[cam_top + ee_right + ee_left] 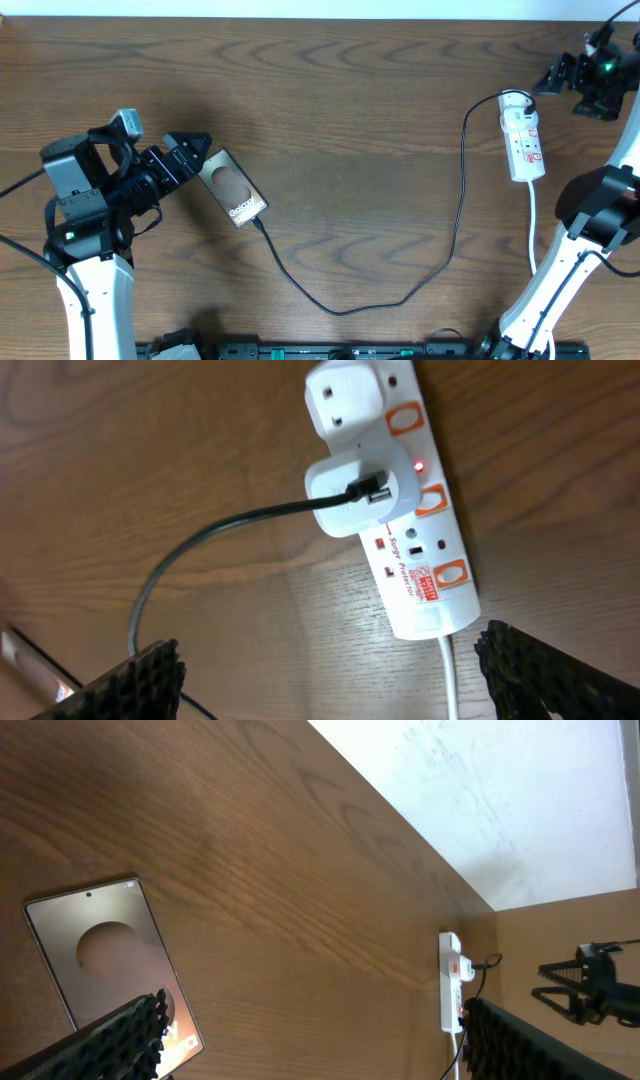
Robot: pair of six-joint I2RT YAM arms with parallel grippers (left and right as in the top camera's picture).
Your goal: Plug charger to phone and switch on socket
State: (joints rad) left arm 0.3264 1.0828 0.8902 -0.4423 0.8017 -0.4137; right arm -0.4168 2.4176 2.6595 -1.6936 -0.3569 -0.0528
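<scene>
The phone (pixel 232 188) lies flat on the table at the left, brown-bronze face up; it also shows in the left wrist view (pixel 100 945). The charger cable (pixel 400 296) runs from the phone's lower end in a long loop up to a white adapter in the socket (pixel 522 135). In the right wrist view the socket (pixel 420 540) has a small red light lit beside the adapter (pixel 350 495). My left gripper (pixel 190 150) is open, just left of the phone's upper end. My right gripper (pixel 560 75) is open, up off the table beside the socket's far end.
The socket's white cord (pixel 532 225) runs toward the front edge along my right arm. A white wall borders the table's far edge (pixel 480 810). Black robot cables lie along the front edge (pixel 330 350).
</scene>
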